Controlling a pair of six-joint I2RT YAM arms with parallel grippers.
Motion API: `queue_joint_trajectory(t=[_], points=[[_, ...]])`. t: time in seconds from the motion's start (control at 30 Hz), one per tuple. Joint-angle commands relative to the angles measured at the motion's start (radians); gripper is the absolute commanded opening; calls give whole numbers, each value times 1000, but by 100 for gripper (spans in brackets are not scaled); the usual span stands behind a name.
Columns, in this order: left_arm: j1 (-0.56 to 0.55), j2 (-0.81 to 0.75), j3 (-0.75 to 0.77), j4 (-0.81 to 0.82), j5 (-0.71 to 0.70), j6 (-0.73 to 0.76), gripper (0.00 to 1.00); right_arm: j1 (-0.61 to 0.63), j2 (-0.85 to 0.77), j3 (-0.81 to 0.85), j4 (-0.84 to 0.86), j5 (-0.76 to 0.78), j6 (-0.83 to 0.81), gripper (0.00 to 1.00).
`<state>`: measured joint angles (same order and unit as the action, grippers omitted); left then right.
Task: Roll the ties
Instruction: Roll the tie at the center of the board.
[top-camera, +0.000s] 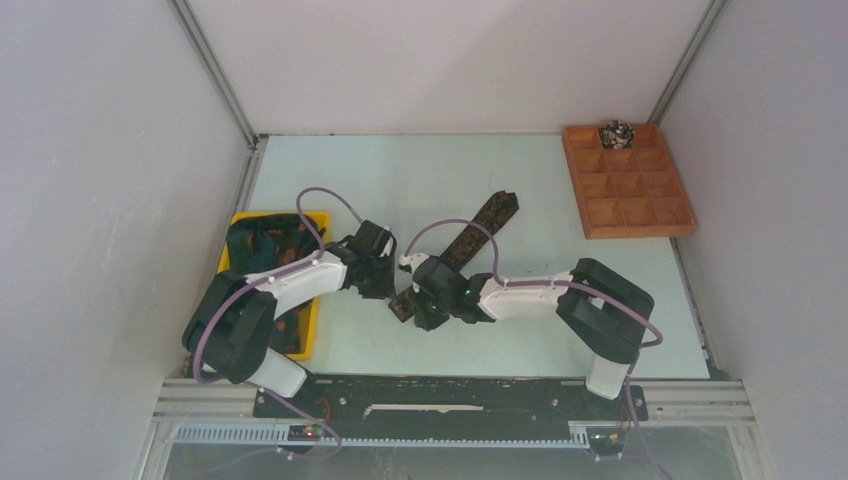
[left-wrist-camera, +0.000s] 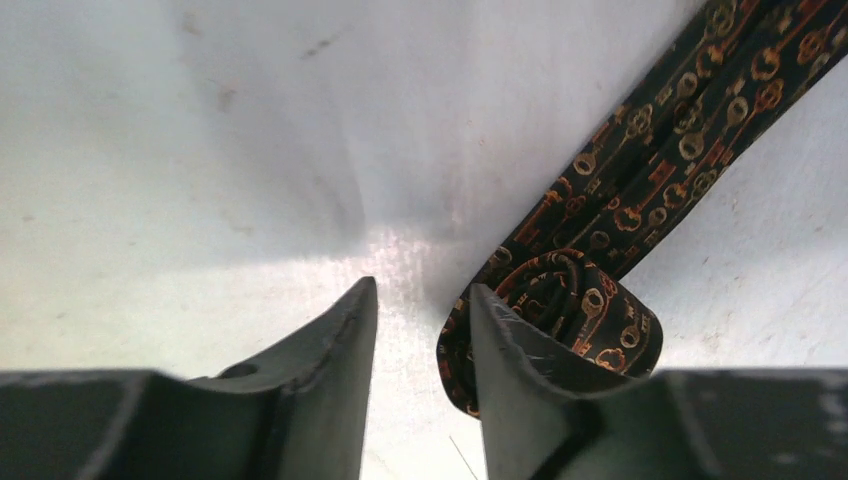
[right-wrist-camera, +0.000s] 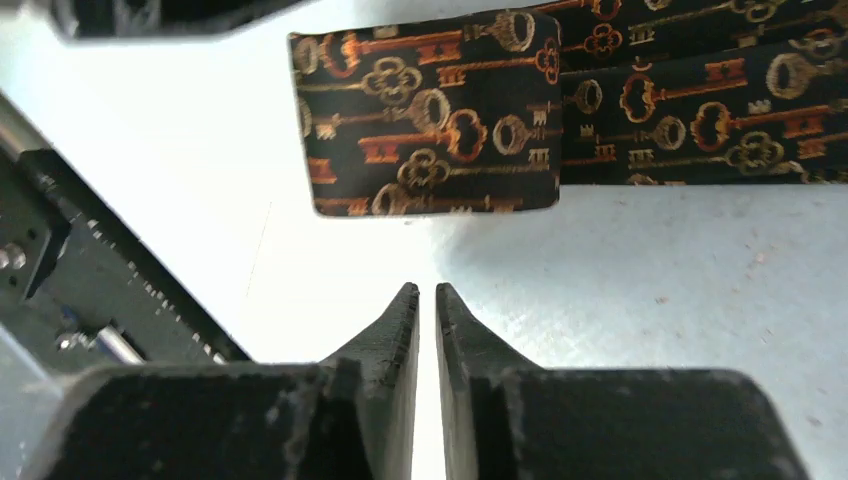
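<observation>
Pale green table, white walls on three sides, aluminium posts in the far corners. Both arms lean in toward the middle and their wrists nearly meet.

One tie lies on the table on a diagonal, its pointed end far and to the right, its near end under the two wrists. Dark cloth with an orange-brown key print. The near end is wound into a small roll; the remainder lies flat and unrolled.

Left jaws: apart, nothing gripped, only bare table and the edge of the roll in the gap. In my left wrist view the roll shows on both sides of one finger, partly hidden behind it. I cannot tell whether cloth and finger touch.

Right jaws: only a thin slit between them, nothing gripped. They hang over bare table just short of the roll, which shows in the right wrist view as a flat-fronted bundle with the strip running off to one side.

Yellow bin at the left edge of the table, partly under the left arm, holding more ties in a loose heap.

Wooden tray with compartments in the far right corner, with one tight coil in its far row.

Purple cables loop off each wrist
</observation>
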<state>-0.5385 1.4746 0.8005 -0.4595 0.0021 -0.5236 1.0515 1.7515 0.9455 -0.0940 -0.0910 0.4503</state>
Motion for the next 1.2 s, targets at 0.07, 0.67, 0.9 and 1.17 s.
queue_joint_trajectory(t=[0.07, 0.67, 0.9, 1.17], points=[[12, -121, 56, -92, -138, -16, 51, -41, -159, 6, -76, -58, -62, 22], [-19, -618, -231, -43, -89, -199, 60, -269, 27, 111, 83, -465, -16, 45], [-58, -675, -287, -6, -69, -243, 60, -297, 93, 125, 135, -509, 0, 37], [-97, -676, -330, 112, -45, -301, 58, -316, 90, 125, 172, -559, 17, 43]])
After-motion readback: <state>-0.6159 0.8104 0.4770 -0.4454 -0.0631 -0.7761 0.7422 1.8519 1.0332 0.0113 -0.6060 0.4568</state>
